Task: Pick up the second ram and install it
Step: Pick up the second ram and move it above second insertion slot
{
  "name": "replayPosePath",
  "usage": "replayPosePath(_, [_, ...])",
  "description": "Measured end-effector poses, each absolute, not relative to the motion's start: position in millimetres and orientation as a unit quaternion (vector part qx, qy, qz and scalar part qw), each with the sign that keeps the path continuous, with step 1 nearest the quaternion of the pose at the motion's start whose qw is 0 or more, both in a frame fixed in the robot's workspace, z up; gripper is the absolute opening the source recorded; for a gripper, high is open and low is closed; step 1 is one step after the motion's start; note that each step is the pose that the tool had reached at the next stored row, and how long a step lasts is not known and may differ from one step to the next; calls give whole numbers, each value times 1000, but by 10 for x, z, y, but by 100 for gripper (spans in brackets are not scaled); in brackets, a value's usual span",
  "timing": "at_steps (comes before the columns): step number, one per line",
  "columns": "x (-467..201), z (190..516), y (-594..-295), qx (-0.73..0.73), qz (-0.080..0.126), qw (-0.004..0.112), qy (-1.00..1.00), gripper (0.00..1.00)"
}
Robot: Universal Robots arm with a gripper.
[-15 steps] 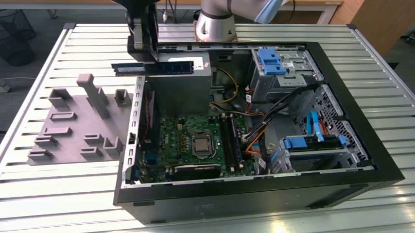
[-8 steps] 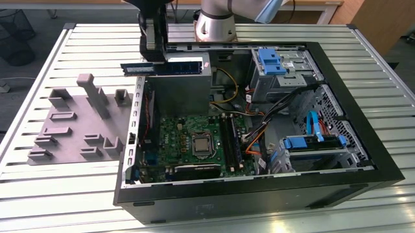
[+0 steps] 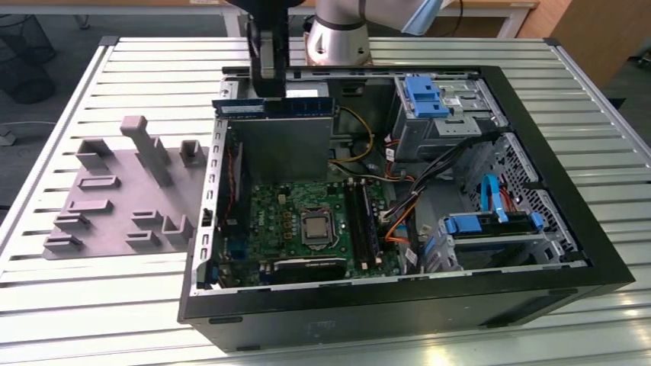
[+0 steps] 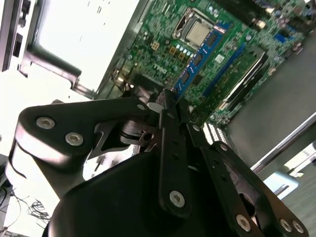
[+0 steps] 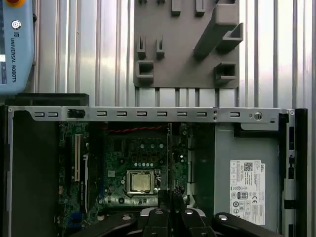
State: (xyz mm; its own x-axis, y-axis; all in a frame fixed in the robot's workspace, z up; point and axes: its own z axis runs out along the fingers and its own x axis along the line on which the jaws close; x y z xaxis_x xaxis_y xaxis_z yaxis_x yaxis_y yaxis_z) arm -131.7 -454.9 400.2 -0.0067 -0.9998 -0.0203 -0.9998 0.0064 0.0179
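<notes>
A slatted metal table (image 3: 91,305) bears a grey fixture (image 3: 112,207) and open computer case (image 3: 407,306)

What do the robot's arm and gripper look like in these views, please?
In the exterior view, the arm is a silver-grey cylindrical body with a pale blue joint cap. In the second wrist view, the gripper is matt black, built of flat linkage bars pinned with round silver screw heads and narrowing towards its tip.

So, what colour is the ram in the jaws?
Blue with dark chips: the second ram shows clearest in the exterior view.
</notes>
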Motion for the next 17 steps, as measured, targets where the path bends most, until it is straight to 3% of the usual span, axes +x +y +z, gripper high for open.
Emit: replayPosePath(17, [-682,3982,-4550,-705,16,-1,709,14])
